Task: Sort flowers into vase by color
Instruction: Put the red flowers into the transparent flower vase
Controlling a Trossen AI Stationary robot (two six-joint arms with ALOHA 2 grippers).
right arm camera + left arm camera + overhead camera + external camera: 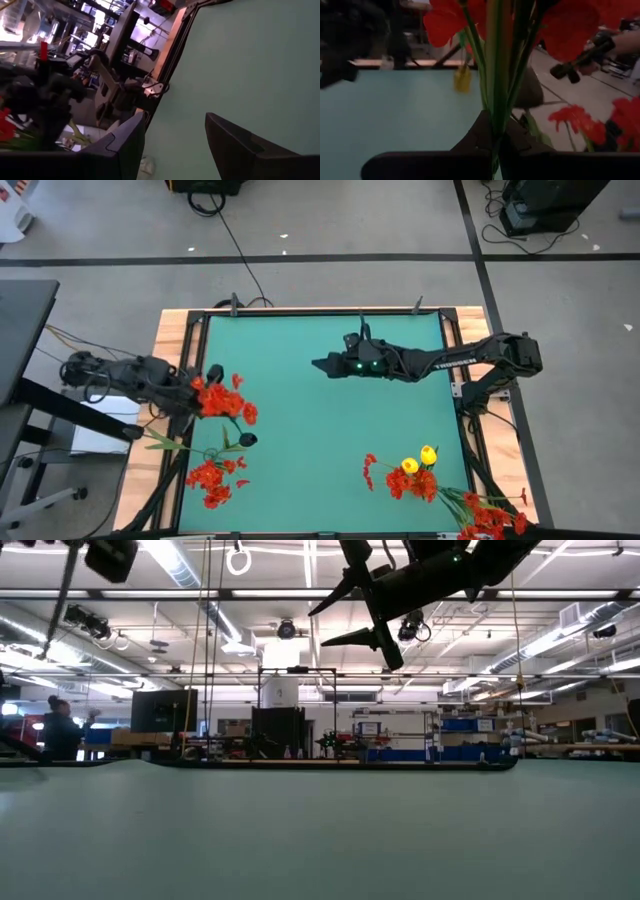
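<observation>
Your left gripper (190,395) was clamped on the green stalks of a red flower bunch (222,400) at the left edge of the table (320,380), blooms up. No vase was clearly visible near it, so you needed to confirm the target before lowering. Keeping the stalks vertical and the grip low would have been my call, steering clear of the red flowers (212,478) near the front-left corner. Your right gripper (322,364) hung with jaws apart over the table's back middle; the mixed bunch (420,470) sat near the front-right corner.
</observation>
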